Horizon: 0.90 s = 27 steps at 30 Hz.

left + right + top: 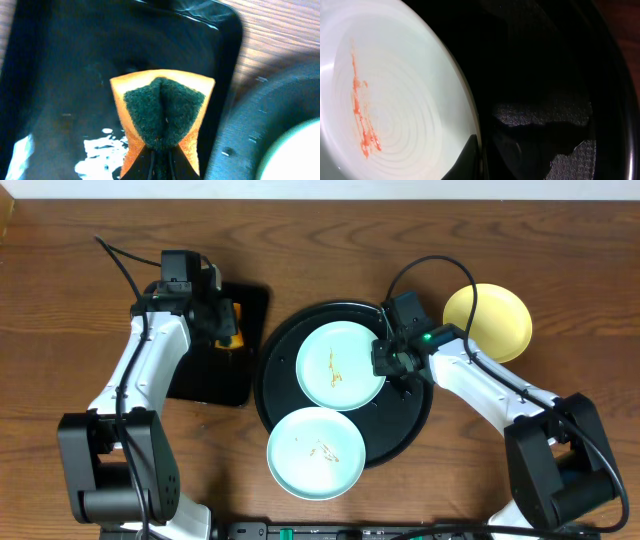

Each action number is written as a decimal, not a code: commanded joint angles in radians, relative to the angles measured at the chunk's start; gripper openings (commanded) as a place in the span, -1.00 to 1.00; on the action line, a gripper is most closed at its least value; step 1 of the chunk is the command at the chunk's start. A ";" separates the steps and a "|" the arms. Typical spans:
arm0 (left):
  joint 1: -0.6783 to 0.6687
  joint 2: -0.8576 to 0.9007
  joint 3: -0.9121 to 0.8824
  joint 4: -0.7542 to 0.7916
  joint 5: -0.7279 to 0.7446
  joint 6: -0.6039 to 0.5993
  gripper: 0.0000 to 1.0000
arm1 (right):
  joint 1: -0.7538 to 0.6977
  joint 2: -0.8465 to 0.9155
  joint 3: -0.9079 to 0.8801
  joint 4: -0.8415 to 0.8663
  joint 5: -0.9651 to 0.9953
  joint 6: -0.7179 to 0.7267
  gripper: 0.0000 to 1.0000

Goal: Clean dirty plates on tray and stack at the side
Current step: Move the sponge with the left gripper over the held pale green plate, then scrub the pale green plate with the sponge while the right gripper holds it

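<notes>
The left gripper (222, 320), clamped on a folded sponge (162, 107) over the small tray (205, 375) at left, should wipe along the orange smear (360, 110) only once the right gripper (388, 360), its grip unclear, steadies the far blue plate (335, 365) by its right rim on the round tray (410, 425).
</notes>
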 commanded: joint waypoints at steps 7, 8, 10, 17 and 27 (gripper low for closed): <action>-0.106 -0.026 -0.002 -0.007 0.399 -0.034 -0.85 | 0.011 0.028 0.013 0.026 -0.005 0.094 -0.98; -0.130 -0.023 -0.002 -0.003 0.398 -0.047 -0.85 | 0.011 0.030 0.013 0.029 -0.005 0.105 -0.98; -0.177 -0.010 -0.002 0.013 0.398 -0.092 -0.85 | 0.011 0.031 0.013 0.030 -0.005 0.114 -0.98; -0.349 0.093 -0.002 0.098 0.398 -0.270 -0.85 | 0.011 0.031 0.013 0.029 -0.004 0.114 -0.97; -0.435 0.200 -0.002 0.103 0.397 -0.346 -0.85 | 0.011 0.031 0.013 0.023 -0.005 0.114 -0.98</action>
